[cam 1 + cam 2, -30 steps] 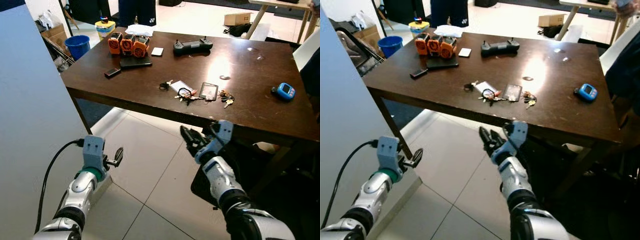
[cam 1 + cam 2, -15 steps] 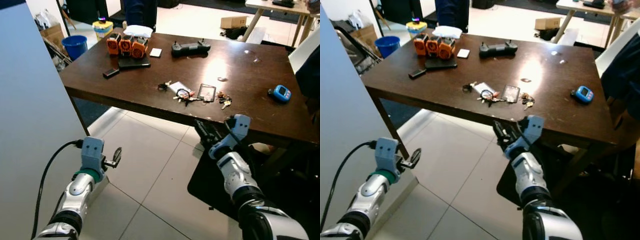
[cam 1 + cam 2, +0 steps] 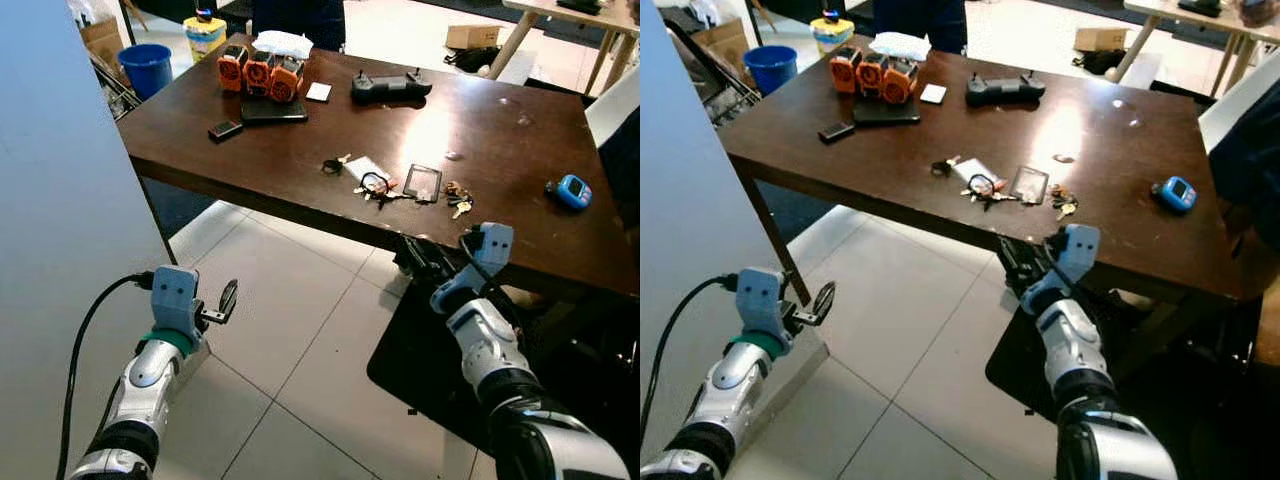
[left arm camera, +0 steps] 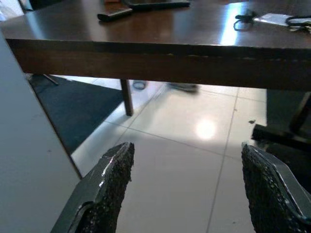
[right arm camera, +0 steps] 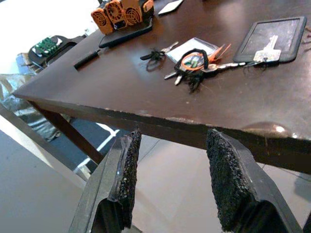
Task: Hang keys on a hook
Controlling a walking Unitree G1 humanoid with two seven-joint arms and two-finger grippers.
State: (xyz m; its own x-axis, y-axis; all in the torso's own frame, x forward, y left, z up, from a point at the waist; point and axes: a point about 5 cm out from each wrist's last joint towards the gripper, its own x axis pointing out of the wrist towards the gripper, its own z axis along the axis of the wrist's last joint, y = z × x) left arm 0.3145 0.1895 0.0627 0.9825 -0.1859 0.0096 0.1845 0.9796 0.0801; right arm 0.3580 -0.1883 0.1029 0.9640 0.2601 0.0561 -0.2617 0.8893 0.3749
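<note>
- Keys [image 3: 378,187] lie near the table's [image 3: 200,150] front edge, just beyond the right gripper [image 3: 425,262].
- Right gripper: fingers spread, empty, in front of that edge.
- Left gripper [image 3: 222,303]: wide, farther off.

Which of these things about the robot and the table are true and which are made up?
1. The keys lie on the brown table. True.
2. The right gripper is shut on the keys. False: its fingers stand open with nothing between them, in front of the table's near edge.
3. A blue bucket stands on the floor beyond the table's far left corner. True.
4. The left gripper rests on the tabletop. False: it hangs open, at about tabletop height, in front of the table.
5. Three orange gadgets sit in a row on the table. True.
</note>
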